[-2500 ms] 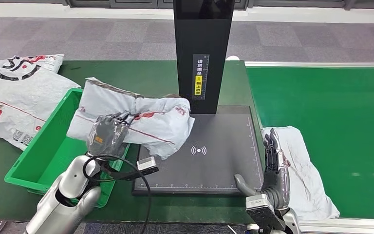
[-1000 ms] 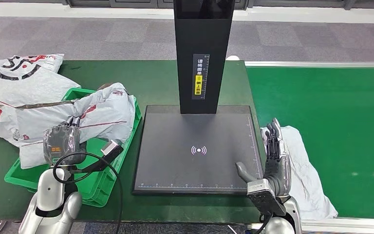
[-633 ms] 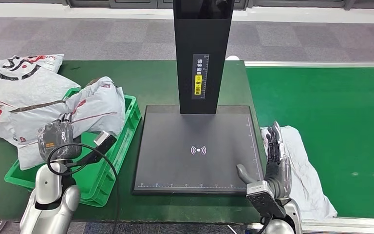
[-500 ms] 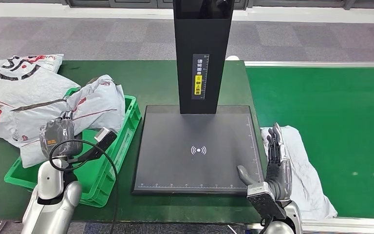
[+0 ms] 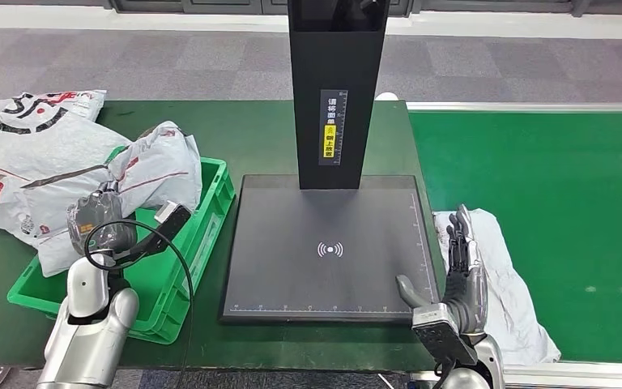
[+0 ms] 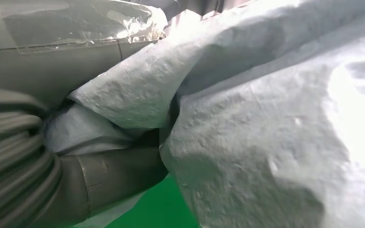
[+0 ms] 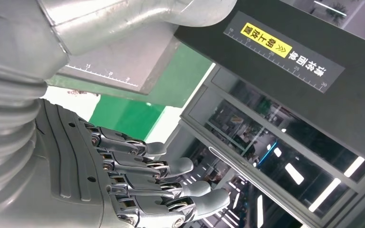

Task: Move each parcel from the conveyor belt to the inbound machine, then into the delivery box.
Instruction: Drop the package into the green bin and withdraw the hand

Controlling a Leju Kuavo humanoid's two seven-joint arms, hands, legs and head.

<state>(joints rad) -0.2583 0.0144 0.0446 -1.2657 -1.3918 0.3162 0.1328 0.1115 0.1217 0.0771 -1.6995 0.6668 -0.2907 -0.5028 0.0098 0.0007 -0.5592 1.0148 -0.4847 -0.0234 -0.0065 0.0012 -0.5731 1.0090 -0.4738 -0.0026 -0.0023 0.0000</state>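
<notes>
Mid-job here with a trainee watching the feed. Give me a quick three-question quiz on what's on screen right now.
1. True or false: the scanner platform has a parcel lying on it.
2. What does the left hand hold? A) the grey parcel B) a cable C) nothing
3. Fill in: the right hand is open beside the white parcel, which lies by the green ____.

Key: 1 false; 2 A; 3 conveyor belt.

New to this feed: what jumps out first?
The tall black scanner column rises over its dark pad at centre. To its left, the left robot hand holds a crumpled grey parcel over the green bin. The right robot hand is open beside a white parcel at the belt's edge.
</notes>
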